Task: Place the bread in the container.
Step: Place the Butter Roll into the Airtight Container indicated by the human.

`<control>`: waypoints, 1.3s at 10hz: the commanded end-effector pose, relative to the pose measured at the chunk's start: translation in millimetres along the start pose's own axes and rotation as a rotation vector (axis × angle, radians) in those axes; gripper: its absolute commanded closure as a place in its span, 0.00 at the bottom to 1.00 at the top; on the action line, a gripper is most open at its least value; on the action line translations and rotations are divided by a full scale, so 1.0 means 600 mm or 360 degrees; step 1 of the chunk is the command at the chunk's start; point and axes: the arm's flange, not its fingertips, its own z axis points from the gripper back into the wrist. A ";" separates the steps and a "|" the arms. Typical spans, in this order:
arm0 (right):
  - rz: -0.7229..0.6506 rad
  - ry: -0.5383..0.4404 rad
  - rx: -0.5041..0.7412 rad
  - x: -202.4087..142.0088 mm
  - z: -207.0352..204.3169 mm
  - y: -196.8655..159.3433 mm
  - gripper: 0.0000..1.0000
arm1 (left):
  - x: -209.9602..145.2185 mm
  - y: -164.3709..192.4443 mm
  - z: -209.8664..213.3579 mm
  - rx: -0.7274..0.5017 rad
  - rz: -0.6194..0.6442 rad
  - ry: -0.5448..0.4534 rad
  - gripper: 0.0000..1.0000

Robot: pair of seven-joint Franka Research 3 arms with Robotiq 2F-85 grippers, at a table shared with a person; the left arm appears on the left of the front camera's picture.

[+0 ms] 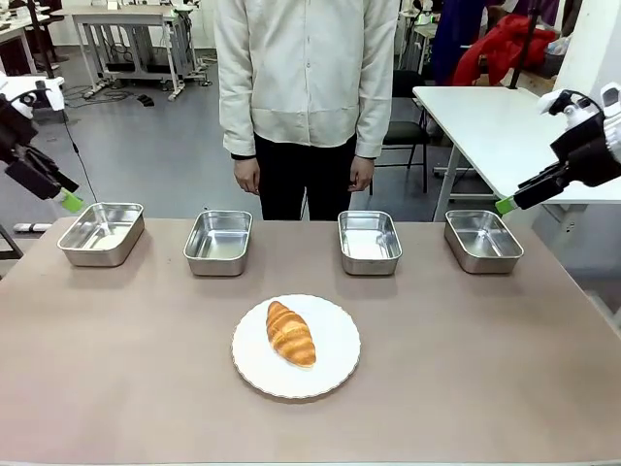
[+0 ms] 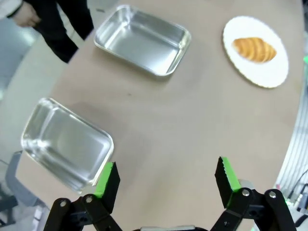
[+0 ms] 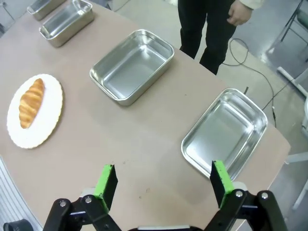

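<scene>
The bread, a golden-brown croissant [image 1: 290, 333], lies on a round white plate [image 1: 335, 340] at the table's near middle. Behind it, several identical shallow steel pans stand empty in a row: far left [image 1: 102, 233], left of centre [image 1: 218, 242], right of centre [image 1: 370, 242], far right [image 1: 482, 240]. My left gripper [image 1: 70, 201] hovers open beside the far-left pan [image 2: 65, 142], nothing between its fingers. My right gripper [image 1: 506, 205] hangs open by the far-right pan [image 3: 226, 132], also holding nothing. Both wrist views catch the croissant [image 2: 255, 49] [image 3: 30, 102] far off.
A person stands at the far edge of the table behind the middle pans, with a hand [image 1: 248, 176] hanging at each side. A white table [image 1: 495, 126] stands off to the back right. Bare tabletop [image 1: 116, 349] surrounds the plate.
</scene>
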 end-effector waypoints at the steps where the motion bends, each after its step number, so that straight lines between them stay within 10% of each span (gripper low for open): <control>1: 0.0017 0.0035 -0.0031 0.013 0.005 0.008 0.00 | 0.039 -0.036 -0.015 -0.0031 -0.0021 0.0018 0.00; 5: 0.0038 0.0040 -0.0041 0.010 0.002 0.011 0.00 | 0.028 -0.023 0.016 -0.0061 -0.0088 0.0026 0.00; 13: 0.0012 -0.0349 0.0031 -0.024 0.098 -0.136 0.00 | -0.069 0.078 0.186 -0.0016 -0.0061 -0.0570 0.00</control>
